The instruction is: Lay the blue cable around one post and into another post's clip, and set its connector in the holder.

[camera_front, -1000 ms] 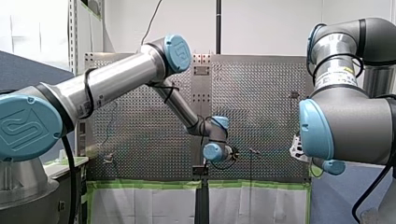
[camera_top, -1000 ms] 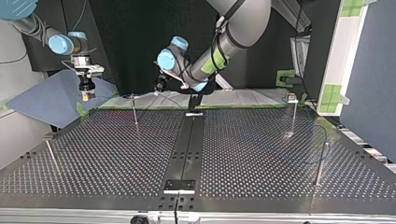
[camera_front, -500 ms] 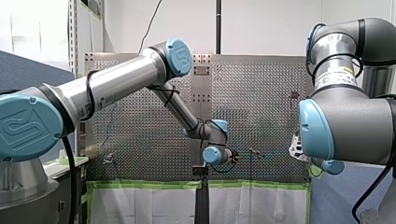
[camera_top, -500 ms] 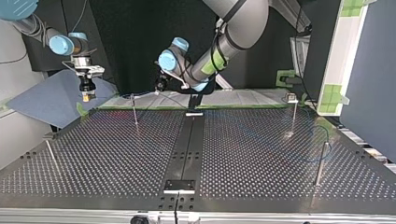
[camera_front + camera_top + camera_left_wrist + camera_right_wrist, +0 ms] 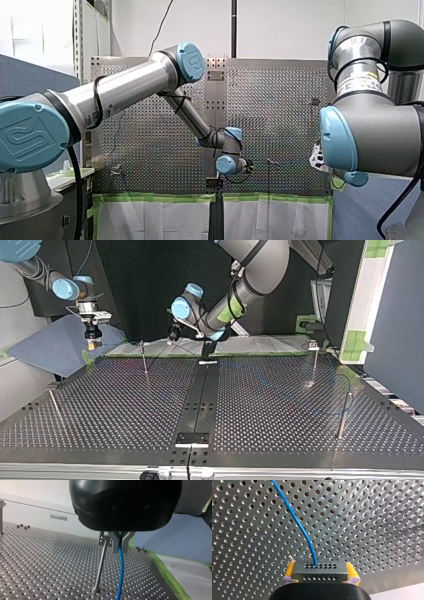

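The left wrist view gives you what the wide views cannot. The left gripper (image 5: 120, 545) has its metal fingers (image 5: 115, 542) pinched together on the blue cable (image 5: 120, 565), which hangs from them down to the perforated table (image 5: 37, 562). A thin metal post (image 5: 100, 565) stands just beside the fingers, with its clip head (image 5: 104, 540) level with their tips. You cannot tell from here whether the cable touches the clip.

In the right wrist view, the right gripper (image 5: 320, 568) clamps the grey connector (image 5: 320, 572) between its yellow pads (image 5: 290, 570), one at each end of the block. The cable leaves the connector's upper row of holes and curves away over the table.

Use the top view for placement. The right gripper (image 5: 92, 340) points straight down off the table's far left corner, above a blue-grey sheet (image 5: 50, 347). The left gripper (image 5: 173, 334) sits well apart from it at the far edge near the middle, close to the metal post. The cable is only a faint blue arc here, on the view's right half by a far-right post (image 5: 313, 365) and a near-right post (image 5: 343, 415).

In the front view, the left arm (image 5: 125, 90) reaches in with its elbow raised, and its forearm slopes down to the table's lower middle. The right arm (image 5: 370, 130) is folded close at the view's right and hides most of its own gripper.
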You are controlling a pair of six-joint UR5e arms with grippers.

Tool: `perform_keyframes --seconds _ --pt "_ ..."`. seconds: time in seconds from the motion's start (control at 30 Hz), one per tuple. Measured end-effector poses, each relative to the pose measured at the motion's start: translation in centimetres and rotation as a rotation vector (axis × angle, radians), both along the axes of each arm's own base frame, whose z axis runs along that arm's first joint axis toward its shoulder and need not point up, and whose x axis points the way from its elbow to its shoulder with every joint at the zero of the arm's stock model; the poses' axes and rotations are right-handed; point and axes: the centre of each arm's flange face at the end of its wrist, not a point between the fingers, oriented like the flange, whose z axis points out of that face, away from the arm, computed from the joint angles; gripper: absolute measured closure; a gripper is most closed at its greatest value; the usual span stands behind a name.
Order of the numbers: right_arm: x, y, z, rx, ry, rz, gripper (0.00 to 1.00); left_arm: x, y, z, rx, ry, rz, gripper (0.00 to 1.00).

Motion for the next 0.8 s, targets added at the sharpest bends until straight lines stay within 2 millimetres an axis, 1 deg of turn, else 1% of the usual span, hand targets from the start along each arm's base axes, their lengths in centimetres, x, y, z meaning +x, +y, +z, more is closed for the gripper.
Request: perform_keyframes --seconds 0.3,0.53,0.7,0.8 --pt "0.2 -0.4 0.1 -0.001 -0.001 0.003 1.00 1.1 0.1 0.5 -0.016 -0.006 0.001 0.98" --pt "0.2 -0.5 0.0 0.002 0.000 0.005 1.00 1.6 -0.2 -1.5 0.009 0.020 -0.003 0.98" --pt "0.4 -0.5 -0.2 0.005 0.000 0.009 1.00 1.9 -0.4 -1.6 0.008 0.022 -0.003 0.98" --pt "0.5 -0.5 -0.7 0.015 0.003 0.008 1.00 2.0 -0.3 -1.6 0.003 0.024 -0.003 0.98"
